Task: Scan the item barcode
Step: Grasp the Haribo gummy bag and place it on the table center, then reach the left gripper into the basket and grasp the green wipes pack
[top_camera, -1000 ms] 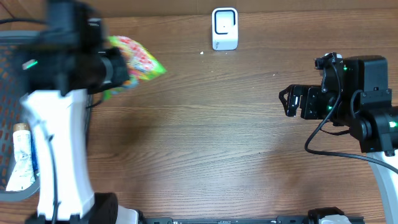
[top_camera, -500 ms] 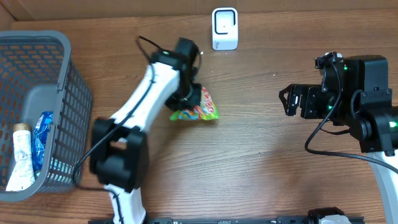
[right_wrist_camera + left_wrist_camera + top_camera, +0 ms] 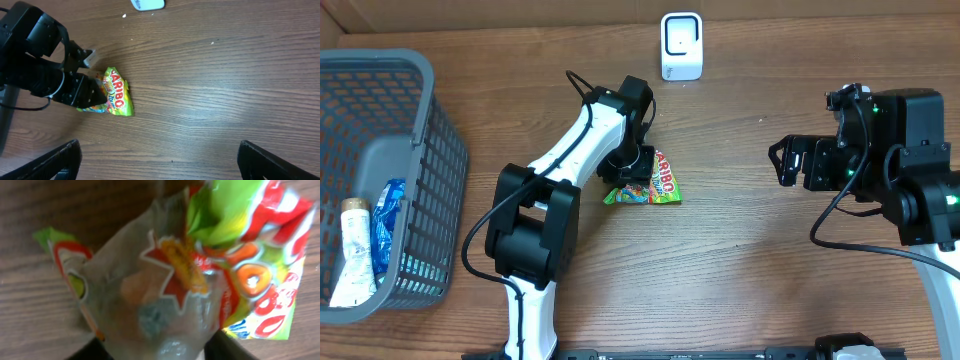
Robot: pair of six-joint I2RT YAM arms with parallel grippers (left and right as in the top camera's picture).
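Note:
The item is a bright green and red candy bag (image 3: 657,186) lying on the wooden table, below and left of the white scanner (image 3: 681,46). My left gripper (image 3: 630,176) is down at the bag's left end. In the left wrist view the bag (image 3: 200,265) fills the frame, its crumpled clear end lying between the two dark fingers, which stand apart; the left gripper (image 3: 157,352) is open around it. My right gripper (image 3: 781,163) hovers wide open and empty at the right. The right wrist view shows the bag (image 3: 119,98) and the scanner's edge (image 3: 148,4). No barcode shows.
A grey mesh basket (image 3: 382,61) stands at the left edge with a white tube (image 3: 354,250) and a blue packet (image 3: 388,224) inside. The left arm (image 3: 565,150) stretches diagonally across the table's left half.
The left arm swung from near the basket to the table's middle, carrying the bag and setting it down. Its jaws have parted. The right arm has not moved.

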